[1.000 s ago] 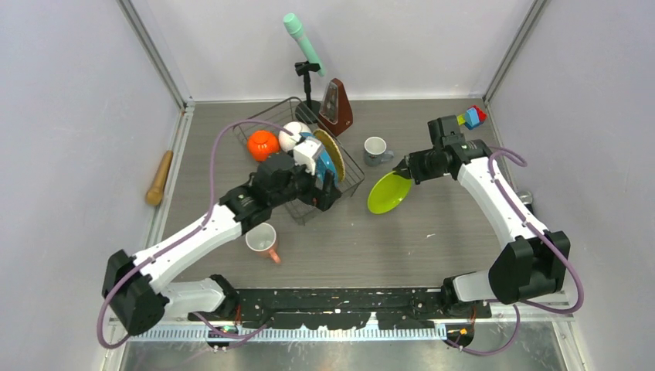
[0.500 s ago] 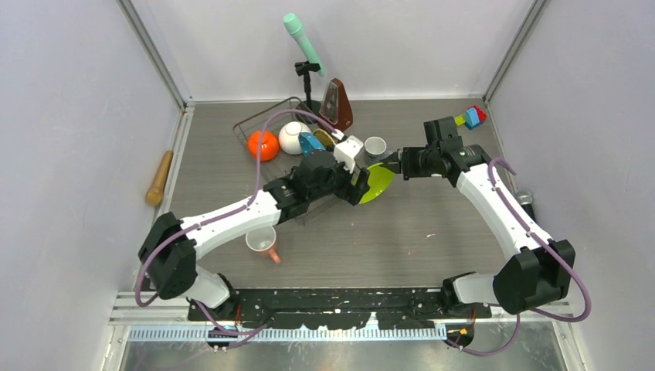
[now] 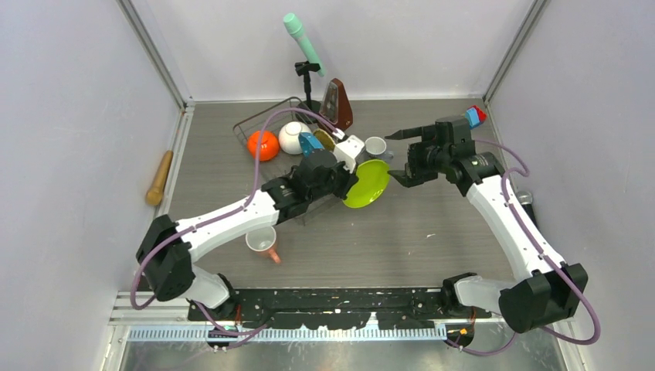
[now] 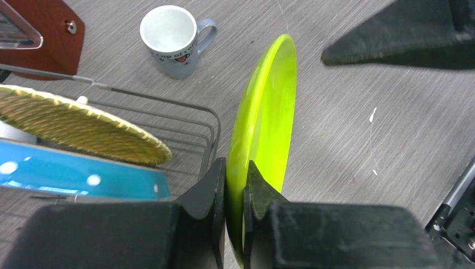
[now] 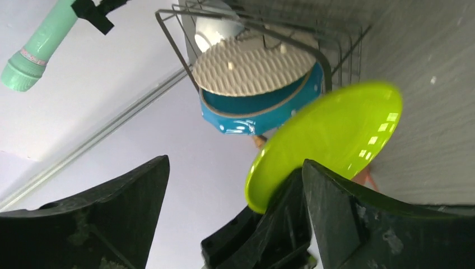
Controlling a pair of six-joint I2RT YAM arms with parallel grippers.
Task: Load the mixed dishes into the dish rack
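My left gripper [image 3: 349, 182] [image 4: 235, 168] is shut on the rim of the lime green plate [image 3: 368, 183] [image 4: 269, 106], which it holds on edge just right of the dish rack [image 3: 246, 127]. In the rack are the orange bowl [image 3: 263, 144], the white bowl [image 3: 293, 137], the blue dotted plate [image 3: 310, 143] and the yellow woven plate [image 3: 324, 139] [image 4: 78, 126]. My right gripper [image 3: 398, 157] [image 5: 235, 163] is open just right of the lime plate [image 5: 336, 129], clear of it. The grey mug [image 3: 376, 147] [image 4: 171, 39] stands behind the plate. The pink mug [image 3: 264, 242] lies near the front.
The brown metronome [image 3: 337, 104] and a green microphone on a stand [image 3: 303, 45] are behind the rack. A wooden rolling pin [image 3: 160, 178] lies by the left wall. Coloured blocks [image 3: 474, 116] sit at the back right corner.
My left gripper swung from the rack to the lime plate and shut on its rim. My right gripper opened, let the plate go and rose a little.
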